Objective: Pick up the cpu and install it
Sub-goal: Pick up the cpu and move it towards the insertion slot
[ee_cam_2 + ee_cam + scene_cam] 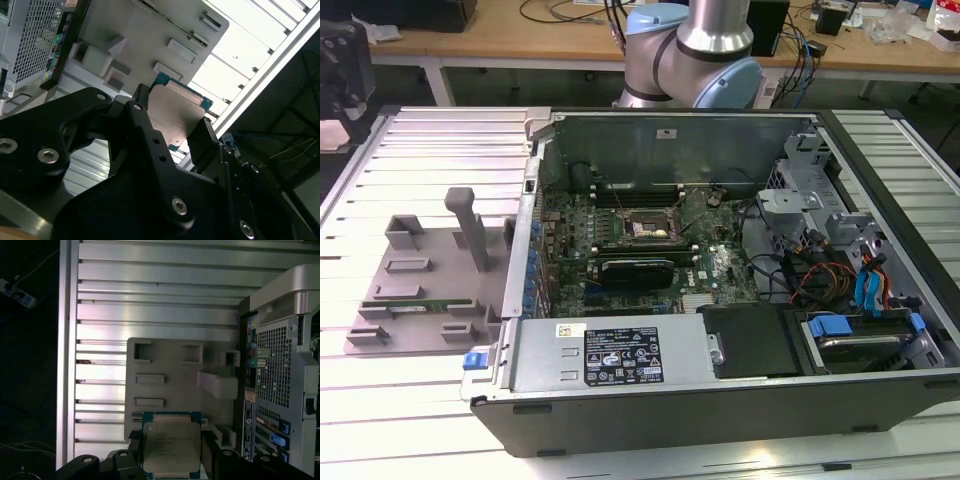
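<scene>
Over the grey fixture tray (165, 360), at the exterior view's left of the open computer case (740, 405), gripper (171, 441) pinches the cpu (171, 450) by opposite edges; I'd judge a level chip and a light squeeze matter most.

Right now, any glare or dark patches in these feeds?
Exterior view: table slats glare white near the front, inside the case evenly lit. Second wrist view: slats blown out, gripper nearly black. First wrist view: cpu lid cleanly lit, area off the table dark.

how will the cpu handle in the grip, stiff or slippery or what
Probably stiff: the cpu looks like a flat metal-topped square, unbent between the hand's fingers. Possibly slippery, since its top looks smooth and it is held by thin edges. Likely light, given its thin profile.
</scene>
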